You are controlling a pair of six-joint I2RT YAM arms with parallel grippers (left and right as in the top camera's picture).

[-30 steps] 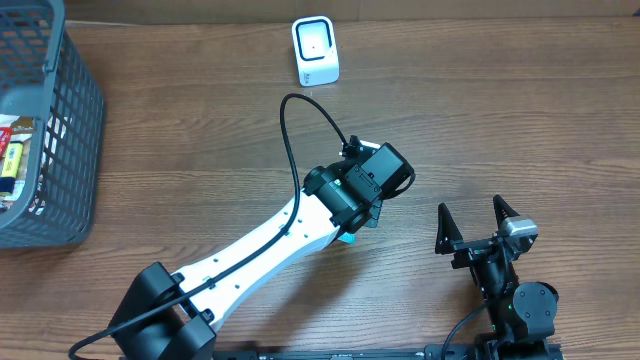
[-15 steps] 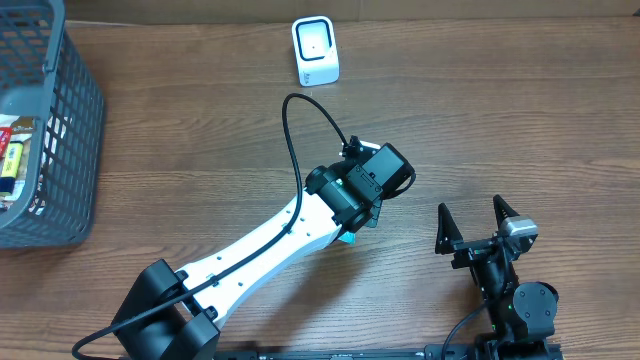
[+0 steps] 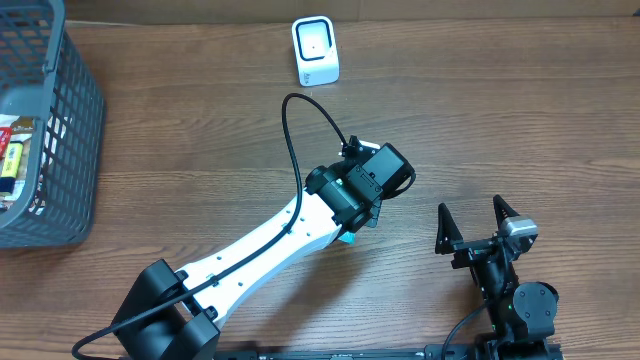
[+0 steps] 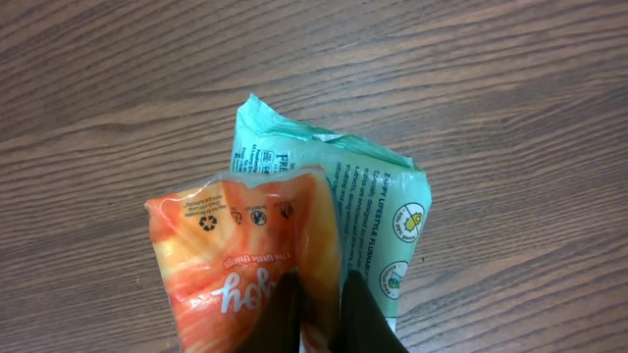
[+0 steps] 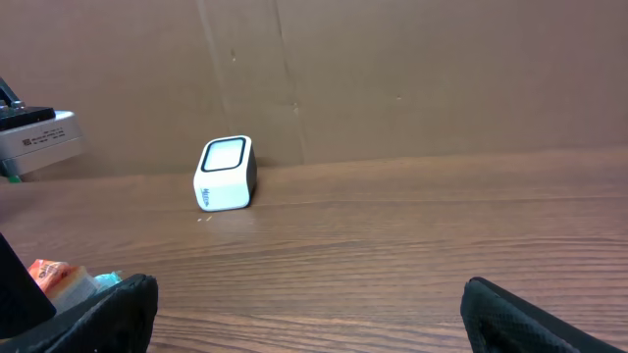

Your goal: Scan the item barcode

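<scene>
On the wood table (image 3: 520, 110), left gripper (image 4: 319, 297) clamps the orange packet (image 4: 226, 245), presumably for scanning; right gripper (image 3: 470, 211) stands open.

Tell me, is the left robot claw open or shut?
Shut. In the left wrist view, the left gripper has its dark fingers pinched together on the orange plastic packet.
</scene>
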